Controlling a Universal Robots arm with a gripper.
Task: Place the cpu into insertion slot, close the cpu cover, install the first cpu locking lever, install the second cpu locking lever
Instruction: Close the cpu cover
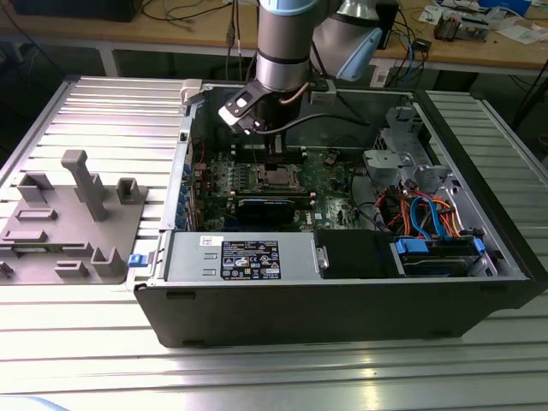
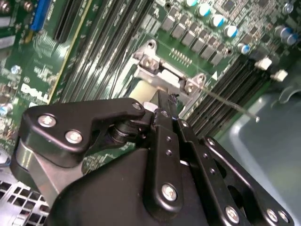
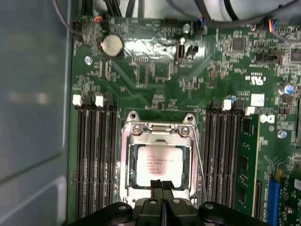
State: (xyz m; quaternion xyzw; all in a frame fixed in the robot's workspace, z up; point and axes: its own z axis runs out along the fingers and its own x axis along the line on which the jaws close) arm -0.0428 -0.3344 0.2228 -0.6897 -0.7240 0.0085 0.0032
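Plainly, you had the cpu (image 3: 159, 165) lying flat in the socket, its dull metal top showing through the square opening of the cpu cover (image 3: 126, 162), which lay down over it. I'd judge that chip light, rigid and easily damaged: hold it by its bare edges only, and never squeeze across the top. The cover looked like thin, springy sheet metal, best pushed at its free edge rather than its middle. Your pincer (image 3: 162, 187) sat at the socket's edge opposite the cover's two screws, fingers pressed together with nothing visibly between them. I couldn't confirm whether it was touching the frame. A thin wire locking lever (image 3: 199, 165) ran along one side of the socket. It was probably stiff yet slippery, so catch it near its free end. Memory slots (image 3: 94, 155) flanked the socket, all inside the open computer case (image 1: 342, 308) on the ribbed surface (image 1: 274, 377).
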